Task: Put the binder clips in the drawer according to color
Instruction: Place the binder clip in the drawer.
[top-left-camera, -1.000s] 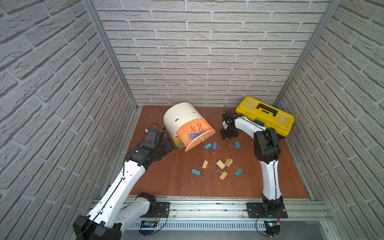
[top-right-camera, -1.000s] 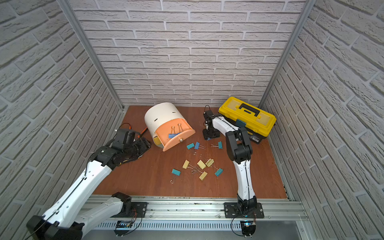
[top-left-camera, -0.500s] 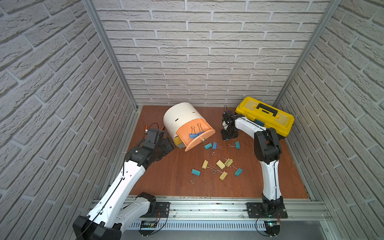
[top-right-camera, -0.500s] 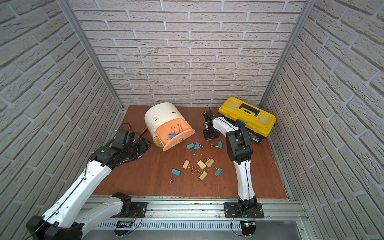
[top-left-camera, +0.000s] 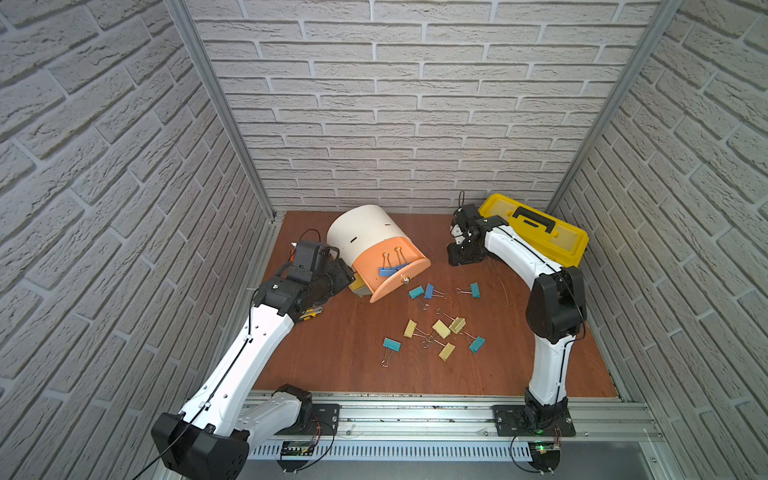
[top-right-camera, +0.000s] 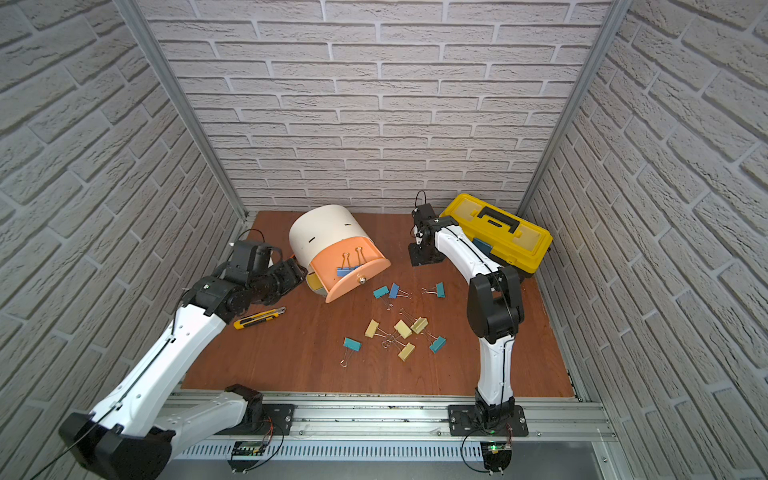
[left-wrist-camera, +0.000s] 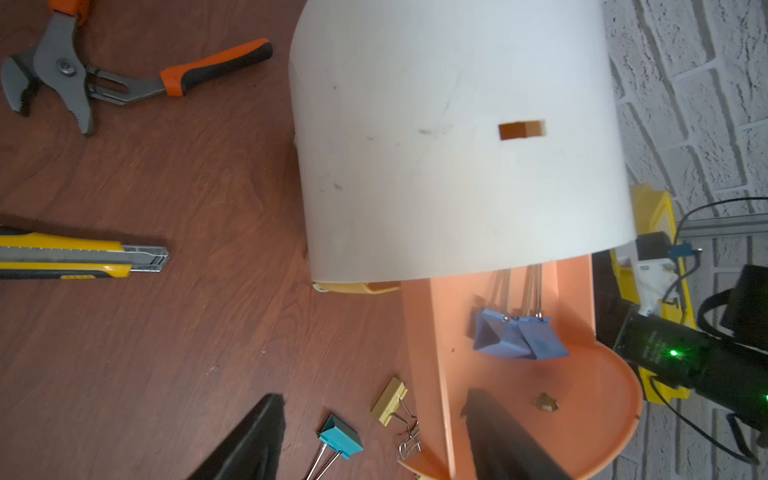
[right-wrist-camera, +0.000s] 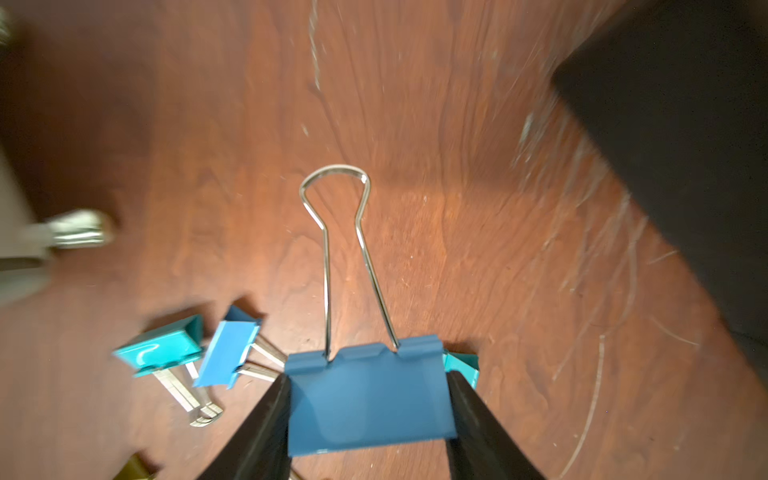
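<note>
The drawer cabinet (top-left-camera: 365, 232) is a white drum tipped over, with its peach drawer (top-left-camera: 409, 272) pulled out and two blue binder clips (left-wrist-camera: 519, 338) lying inside. Loose binder clips lie on the floor: teal (top-left-camera: 415, 292), blue (top-left-camera: 429, 290), teal (top-left-camera: 475, 289), several pale yellow (top-left-camera: 441, 328), teal (top-left-camera: 391, 344). My right gripper (right-wrist-camera: 368, 380) is shut on a blue binder clip (right-wrist-camera: 370, 399), its wire handle pointing away; in both top views it hangs low beside the toolbox (top-left-camera: 459, 257). At the cabinet's left side my left gripper (left-wrist-camera: 374, 440) stands open and holds nothing.
A yellow-and-black toolbox (top-left-camera: 536, 232) stands at the back right, close behind the right arm. A yellow utility knife (top-right-camera: 259, 318) lies on the floor under the left arm. Orange-handled pliers (left-wrist-camera: 83, 79) lie to the left of the cabinet. Brick walls close in three sides.
The right gripper's jaws have narrowed onto the blue clip. Both arms have moved up, and the clips on the floor lie as before.
</note>
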